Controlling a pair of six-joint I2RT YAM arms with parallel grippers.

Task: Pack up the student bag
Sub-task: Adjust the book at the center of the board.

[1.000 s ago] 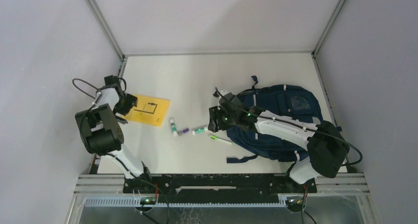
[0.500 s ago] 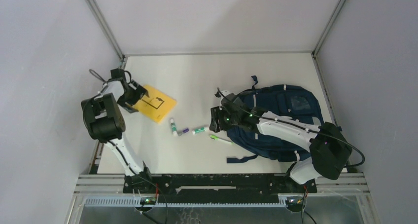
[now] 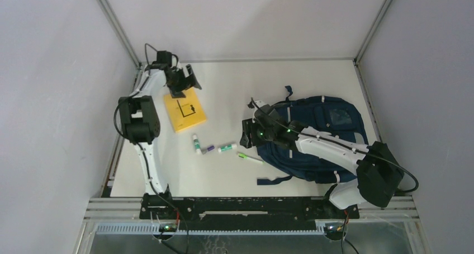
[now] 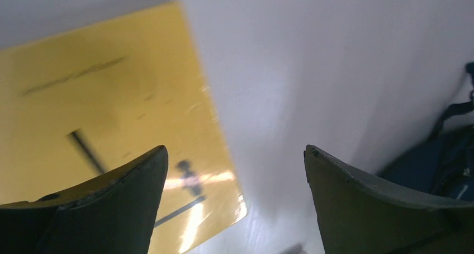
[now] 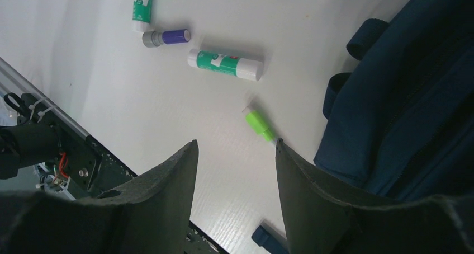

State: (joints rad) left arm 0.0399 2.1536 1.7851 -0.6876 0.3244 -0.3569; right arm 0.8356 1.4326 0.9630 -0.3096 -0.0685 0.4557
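The student bag (image 3: 327, 133), a navy blue backpack, lies flat on the right of the table; its edge also shows in the right wrist view (image 5: 413, 92) and the left wrist view (image 4: 447, 153). My right gripper (image 3: 249, 135) is open and empty, hovering at the bag's left edge above a green pen (image 5: 258, 124). My left gripper (image 3: 189, 84) is open and empty over the far edge of a yellow notebook (image 3: 184, 112). In the left wrist view the notebook (image 4: 100, 125) lies under the left finger (image 4: 112, 203).
Two green-and-white glue sticks (image 3: 196, 144) (image 3: 227, 147) and a small purple-capped item (image 3: 207, 149) lie between the notebook and the bag, with the green pen (image 3: 250, 158) beside them. A loose bag strap (image 3: 274, 179) trails toward the near edge. Walls close in the table.
My left arm swung from the table's left edge round to the back. The yellow notebook slid right and turned. My right arm barely moved.
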